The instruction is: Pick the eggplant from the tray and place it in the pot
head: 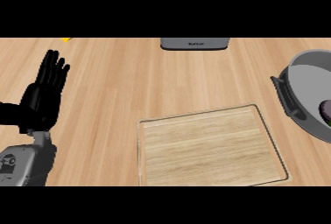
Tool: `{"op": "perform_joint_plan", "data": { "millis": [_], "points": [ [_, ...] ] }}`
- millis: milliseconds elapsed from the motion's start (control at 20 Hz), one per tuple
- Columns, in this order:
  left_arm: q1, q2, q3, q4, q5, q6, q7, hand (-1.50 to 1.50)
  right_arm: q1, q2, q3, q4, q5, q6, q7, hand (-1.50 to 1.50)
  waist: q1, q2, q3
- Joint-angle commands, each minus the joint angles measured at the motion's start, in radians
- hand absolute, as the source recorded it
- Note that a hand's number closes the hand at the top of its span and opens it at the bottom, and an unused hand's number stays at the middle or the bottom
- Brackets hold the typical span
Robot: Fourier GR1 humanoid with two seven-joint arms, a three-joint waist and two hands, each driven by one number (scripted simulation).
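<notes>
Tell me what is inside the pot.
Inside the pot lies a dark purple piece, likely the eggplant. The picture's edge cuts off the rest of it and part of the pot's inside.

Wooden counter (110, 87): square tray (210, 148) low centre, grey pot (309, 74) right edge, grey object (195, 43) top edge.

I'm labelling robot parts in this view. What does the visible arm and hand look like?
Only the left hand shows: all black, slim fingers and a thumb. Its forearm is a grey casing with a small round fitting.
</notes>
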Motion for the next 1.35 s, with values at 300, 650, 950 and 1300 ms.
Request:
{"op": "perform_joint_plan", "data": {
  "millis": [300, 650, 950, 1300],
  "points": [
    [0.034, -0.017, 0.005, -0.008, 0.000, -0.004, -0.013, 0.00, 0.281, -0.007, -0.194, -0.362, -0.114, -0.229, -0.150, -1.50, -0.024, -0.008, -0.002],
    [0.014, 0.023, 0.051, 0.013, 0.011, -0.020, -0.001, 0.00, 0.629, 0.013, -0.286, -0.734, -0.153, -0.285, -0.172, -1.50, -0.040, -0.010, -0.004],
    [0.034, 0.007, 0.037, -0.016, -0.012, -0.008, -0.010, 0.00, 0.934, 0.058, -0.372, -1.012, -0.142, -0.328, -0.188, -1.50, -0.024, -0.006, -0.003],
    [-0.004, 0.000, 0.046, 0.003, -0.004, -0.012, 0.015, 0.00, 1.245, 0.183, -0.512, -1.287, -0.167, -0.242, -0.262, -1.50, -0.025, -0.004, -0.002]
  ]
}}
